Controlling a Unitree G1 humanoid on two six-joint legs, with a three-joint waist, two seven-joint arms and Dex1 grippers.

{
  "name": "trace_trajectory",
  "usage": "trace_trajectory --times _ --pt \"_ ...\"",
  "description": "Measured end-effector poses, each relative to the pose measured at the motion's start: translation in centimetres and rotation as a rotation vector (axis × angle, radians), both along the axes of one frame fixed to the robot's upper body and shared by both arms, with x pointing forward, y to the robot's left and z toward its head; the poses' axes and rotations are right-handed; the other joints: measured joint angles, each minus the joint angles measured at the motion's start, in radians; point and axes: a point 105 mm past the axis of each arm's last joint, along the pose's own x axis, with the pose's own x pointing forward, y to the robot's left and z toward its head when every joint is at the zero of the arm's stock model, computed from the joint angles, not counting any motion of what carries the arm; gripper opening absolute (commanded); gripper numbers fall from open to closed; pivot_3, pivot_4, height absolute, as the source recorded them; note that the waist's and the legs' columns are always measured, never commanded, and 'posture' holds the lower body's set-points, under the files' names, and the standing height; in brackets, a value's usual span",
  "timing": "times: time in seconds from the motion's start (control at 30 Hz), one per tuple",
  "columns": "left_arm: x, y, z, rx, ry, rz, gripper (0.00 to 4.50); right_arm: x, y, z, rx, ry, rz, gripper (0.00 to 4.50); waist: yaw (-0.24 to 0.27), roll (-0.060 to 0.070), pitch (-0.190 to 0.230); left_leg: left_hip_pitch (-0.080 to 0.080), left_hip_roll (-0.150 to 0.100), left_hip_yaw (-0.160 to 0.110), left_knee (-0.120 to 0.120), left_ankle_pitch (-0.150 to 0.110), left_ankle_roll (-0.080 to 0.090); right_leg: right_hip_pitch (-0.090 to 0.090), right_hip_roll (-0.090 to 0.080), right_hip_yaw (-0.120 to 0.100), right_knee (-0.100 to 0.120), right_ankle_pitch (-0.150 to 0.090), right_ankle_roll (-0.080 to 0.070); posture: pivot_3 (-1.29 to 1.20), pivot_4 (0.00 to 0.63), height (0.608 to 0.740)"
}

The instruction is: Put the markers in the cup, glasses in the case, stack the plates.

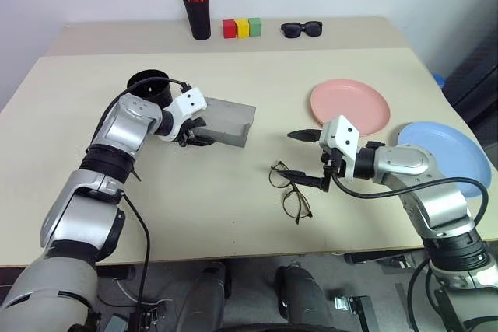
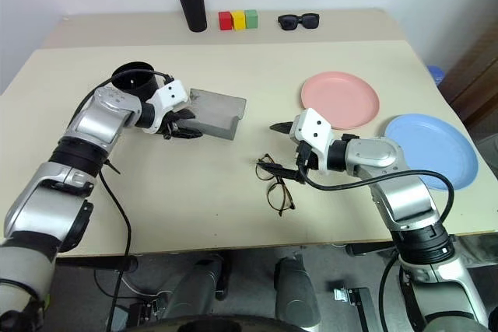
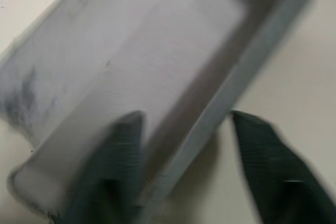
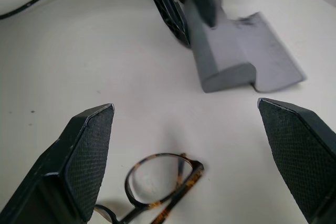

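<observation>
L gripper [image 1: 194, 134] sat at the near-left end of the grey case [image 1: 227, 120], fingers astride its edge; in the wrist view one finger [image 3: 113, 166] lay inside the open case, the other outside the wall. Whether they pinched the wall, can't tell. Black cup [image 1: 148, 87] stood just behind that arm, approx 10 o'clock from the case.

R gripper [image 1: 302, 157] had its fingers spread wide, holding nothing, just above the table [image 1: 233, 192]. Glasses [image 1: 289, 190] lay folded-open on the table right beside it, at approx 7 o'clock from the fingertips; wrist view showed one lens between the two pads [image 4: 86, 153].

Pink plate [image 1: 350, 106] lay at 1 o'clock from the R gripper, blue plate [image 1: 443, 152] at 3 o'clock, the two plates side by side, unstacked.

Far edge: pen holder [image 1: 198, 13] w/ orange-capped markers, colored blocks [image 1: 242, 28], sunglasses [image 1: 301, 29].
</observation>
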Motion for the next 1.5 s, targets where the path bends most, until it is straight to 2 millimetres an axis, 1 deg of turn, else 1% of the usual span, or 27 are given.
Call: trace_trajectory --times 0.07,0.23,0.3,0.4,0.47,0.57,0.67,0.8,0.9,0.97,1.0,1.1,1.17,1.27,1.3,1.37,1.43,1.5 --pt "-0.1 -0.4 -0.3 -0.002 0.003 -0.032 0.06 0.0 0.0 0.1 0.000 -0.005 -0.001 4.50 0.001 0.000 0.000 0.000 0.000 0.000 0.000 0.000 0.000 0.000 0.000 0.000 0.000 0.000 0.000 0.00 0.150 0.740" --pt "-0.7 -1.6 -0.1 -0.028 -0.010 -0.114 0.02 0.0 0.0 0.1 0.001 -0.009 -0.007 4.50 0.002 0.000 0.000 -0.001 -0.001 0.000 0.001 0.000 0.000 0.000 -0.001 0.000 0.000 0.000 0.000 0.00 0.150 0.740" --pt "-1.5 -2.4 -0.3 -0.046 0.001 -0.169 0.02 0.0 0.0 0.1 0.000 -0.010 -0.008 4.50 0.000 0.000 0.000 0.000 0.000 -0.001 0.001 0.000 0.000 0.000 -0.001 0.000 0.000 0.000 0.000 0.00 0.150 0.740" --pt "-2.8 -2.8 -0.7 -0.047 0.024 -0.223 0.02 0.0 -0.1 0.2 -0.003 -0.011 -0.008 4.50 -0.003 0.000 0.000 0.000 0.000 -0.002 0.001 0.000 0.000 0.000 -0.001 0.000 0.000 0.000 0.000 0.00 0.150 0.740" --pt "-3.9 -2.6 -0.8 -0.038 0.050 -0.258 0.02 0.0 -0.2 0.2 -0.009 -0.010 -0.006 4.50 -0.006 0.000 0.000 0.000 0.000 -0.003 0.001 0.000 0.000 0.000 -0.001 0.000 0.001 0.000 0.000 0.00 0.150 0.740" --pt "-5.6 -1.5 -0.6 0.000 0.093 -0.286 0.02 -0.2 -0.3 0.1 -0.018 0.010 0.006 4.50 -0.005 0.000 0.000 0.000 0.000 -0.004 0.000 0.000 0.000 0.000 -0.001 0.000 0.000 0.000 0.000 0.00 0.150 0.740" --pt "-6.8 -0.8 -0.5 0.032 0.123 -0.286 0.02 -0.4 -0.7 -0.2 -0.032 0.057 0.013 4.50 0.000 0.000 0.000 0.000 0.000 -0.004 0.001 0.000 0.000 0.001 -0.001 0.000 0.000 0.000 0.000 0.00 0.150 0.740" --pt "-7.9 -1.3 -0.7 -0.004 0.176 -0.294 0.02 -0.7 -1.0 -0.7 -0.054 0.129 -0.003 4.50 0.003 0.000 0.000 0.000 0.001 -0.005 0.001 0.000 0.001 0.001 -0.003 0.000 0.000 -0.001 0.000 0.00 0.150 0.740" --pt "-8.4 -1.6 -0.8 -0.027 0.207 -0.290 0.82 -0.8 -1.3 -1.2 -0.052 0.198 -0.030 4.50 0.001 0.000 0.000 0.000 0.000 -0.005 0.001 0.000 0.001 0.001 -0.002 0.000 0.000 -0.001 0.000 0.00 0.150 0.740" --pt "-8.6 -2.0 -0.5 -0.041 0.205 -0.300 1.80 -0.8 -1.4 -1.4 -0.038 0.241 -0.041 4.50 0.000 0.000 0.000 0.000 0.001 -0.005 0.001 0.000 0.001 0.001 -0.002 0.000 0.000 -0.001 0.000 0.00 0.150 0.740" --pt "-8.6 -2.3 -0.3 -0.050 0.194 -0.305 2.20 -0.9 -1.5 -1.5 -0.029 0.261 -0.049 4.50 0.001 0.000 0.000 0.000 0.001 -0.005 0.001 0.000 0.001 0.001 -0.003 0.000 0.000 -0.001 0.000 0.00 0.150 0.740" --pt "-8.0 -3.1 0.5 -0.107 0.127 -0.294 2.20 -0.9 -2.0 -1.7 -0.004 0.341 -0.091 4.50 0.002 0.000 0.000 0.000 0.001 -0.005 0.001 0.000 0.001 0.001 -0.003 0.000 0.000 -0.001 0.000 0.00 0.150 0.740" --pt "-7.6 -3.2 1.3 -0.152 0.083 -0.273 2.20 -1.0 -2.3 -2.0 0.008 0.393 -0.116 4.50 0.002 0.000 0.000 0.000 0.001 -0.005 0.001 0.000 0.001 0.001 -0.003 0.000 0.000 -0.001 0.000 0.00 0.150 0.740" --pt "-7.1 -2.7 3.0 -0.204 0.008 -0.240 2.20 -1.2 -2.9 -2.2 0.042 0.466 -0.164 4.50 0.001 0.000 0.000 0.000 0.001 -0.005 0.001 0.000 0.001 0.001 -0.003 0.000 0.000 0.000 0.000 0.00 0.150 0.740" --pt "-7.2 -2.5 3.6 -0.221 -0.037 -0.235 2.20 -1.2 -3.1 -2.2 0.062 0.494 -0.184 4.50 -0.001 0.000 0.000 0.000 0.001 -0.005 0.001 0.000 0.001 0.001 -0.003 0.000 0.000 0.000 0.000 0.00 0.150 0.740" --pt "-8.0 -2.2 4.3 -0.263 -0.105 -0.231 2.20 -1.3 -3.1 -2.2 0.101 0.537 -0.205 4.50 -0.005 0.001 0.000 0.000 0.002 -0.005 0.000 -0.001 0.001 0.000 -0.003 0.000 0.000 -0.001 0.000 0.00 0.150 0.740" --pt "-9.1 -1.5 4.0 -0.309 -0.131 -0.210 2.20 -1.6 -3.0 -2.4 0.133 0.578 -0.212 4.50 -0.005 0.001 0.000 0.000 0.003 -0.004 0.000 -0.001 0.001 0.000 -0.003 0.000 0.000 -0.001 0.000 0.00 0.150 0.740" --pt "-10.9 -0.7 2.7 -0.359 -0.114 -0.172 2.20 -1.8 -2.9 -2.8 0.160 0.631 -0.224 4.50 -0.003 0.001 0.000 0.000 0.003 -0.004 0.000 -0.001 0.001 0.000 -0.003 0.001 0.000 -0.001 -0.001 0.00 0.150 0.740"
